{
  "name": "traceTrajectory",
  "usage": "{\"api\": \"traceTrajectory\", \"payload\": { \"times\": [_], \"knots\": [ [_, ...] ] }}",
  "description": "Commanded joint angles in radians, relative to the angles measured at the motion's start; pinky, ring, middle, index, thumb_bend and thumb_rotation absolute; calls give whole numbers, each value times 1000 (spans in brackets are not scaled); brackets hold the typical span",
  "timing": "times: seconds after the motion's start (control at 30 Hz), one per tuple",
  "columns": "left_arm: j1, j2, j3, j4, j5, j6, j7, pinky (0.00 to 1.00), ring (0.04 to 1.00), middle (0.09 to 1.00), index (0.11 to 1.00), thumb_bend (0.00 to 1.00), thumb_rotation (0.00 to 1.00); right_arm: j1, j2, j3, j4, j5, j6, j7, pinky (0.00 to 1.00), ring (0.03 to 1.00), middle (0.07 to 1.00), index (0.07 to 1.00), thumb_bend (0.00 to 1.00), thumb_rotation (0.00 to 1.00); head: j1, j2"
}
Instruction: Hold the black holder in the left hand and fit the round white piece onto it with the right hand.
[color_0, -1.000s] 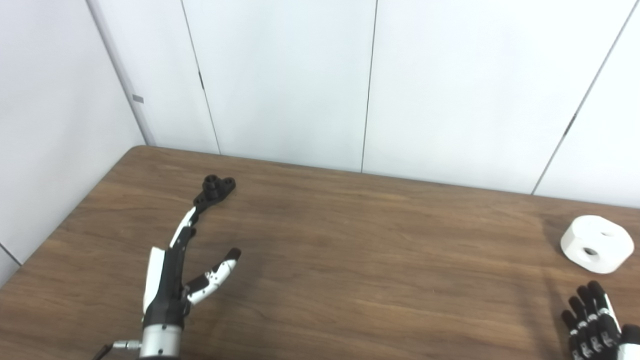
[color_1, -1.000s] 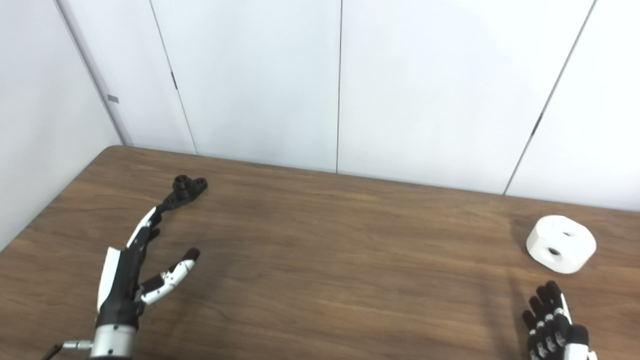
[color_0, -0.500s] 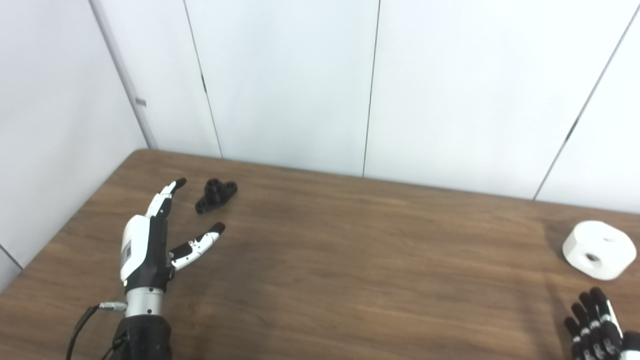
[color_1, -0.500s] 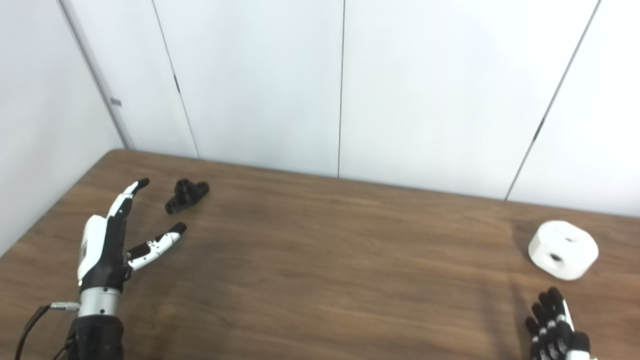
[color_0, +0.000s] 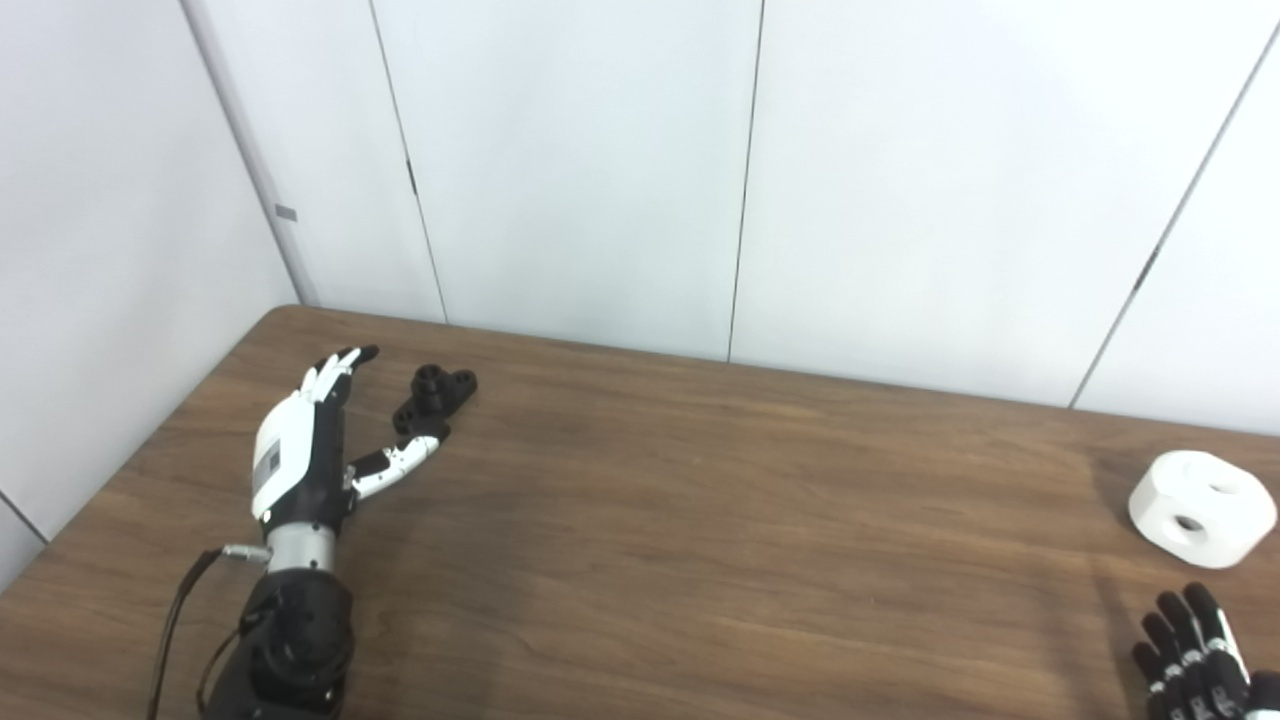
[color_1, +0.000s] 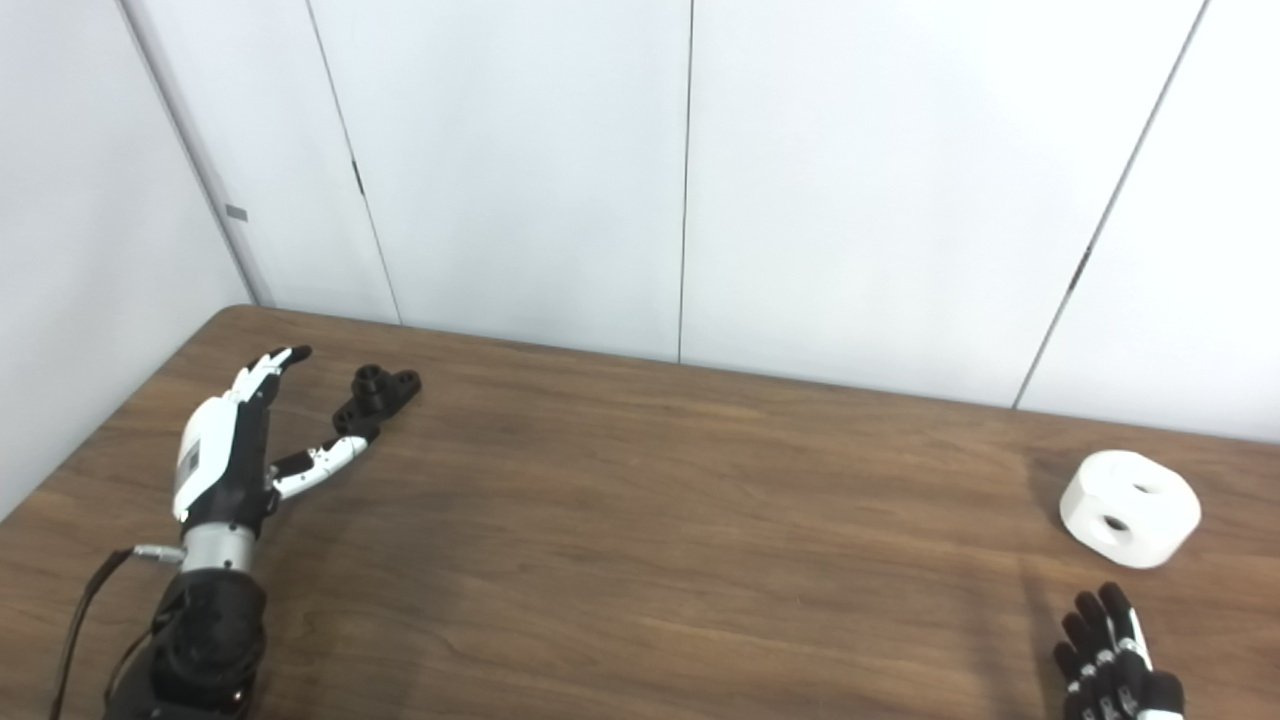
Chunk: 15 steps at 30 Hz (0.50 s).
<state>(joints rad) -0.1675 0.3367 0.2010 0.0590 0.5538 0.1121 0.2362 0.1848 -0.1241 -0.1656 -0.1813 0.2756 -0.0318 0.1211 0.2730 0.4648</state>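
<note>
Your left robot hand (color_0: 300, 450) is open beside the black holder (color_0: 433, 396).
The holder lies on the far left of the surface (color_0: 700, 520), just right of your fingers, its long side pointing far-right. The white piece (color_0: 1202, 508) sits far right, near your right robot hand (color_0: 1195, 660), which looks open and holds nothing.

Right hand (color_0: 1200, 660) cut off at the bottom edge; only its fingers (color_1: 1100, 650) visible.

left hand (color_0: 300, 450) advanced, open, thumb now beside black holder (color_0: 434, 396)
</note>
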Motion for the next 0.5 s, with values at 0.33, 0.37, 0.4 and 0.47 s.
{"api": "traceTrajectory", "payload": {
  "times": [0.33, 0.37, 0.4, 0.47],
  "knots": [
    [-149, 87, -60, 165, 64, 39, 66, 1000, 998, 949, 843, 873, 358, 67, 13, 8, 40, -2, 5, 1, 1000, 978, 972, 987, 668, 988, -2, 2],
    [-158, 89, -62, 177, 60, 48, 59, 1000, 999, 952, 843, 872, 357, 67, 12, 8, 41, 0, 3, 3, 1000, 980, 973, 988, 668, 988, -4, 3],
    [-167, 92, -66, 189, 59, 57, 52, 1000, 1000, 952, 844, 871, 360, 68, 12, 7, 42, 1, 0, 4, 1000, 981, 974, 990, 668, 988, -4, 3],
    [-179, 99, -75, 204, 56, 72, 44, 1000, 1000, 954, 845, 869, 365, 69, 12, 7, 41, 1, -2, 4, 1000, 978, 972, 991, 666, 987, -5, 4]
  ]
}}
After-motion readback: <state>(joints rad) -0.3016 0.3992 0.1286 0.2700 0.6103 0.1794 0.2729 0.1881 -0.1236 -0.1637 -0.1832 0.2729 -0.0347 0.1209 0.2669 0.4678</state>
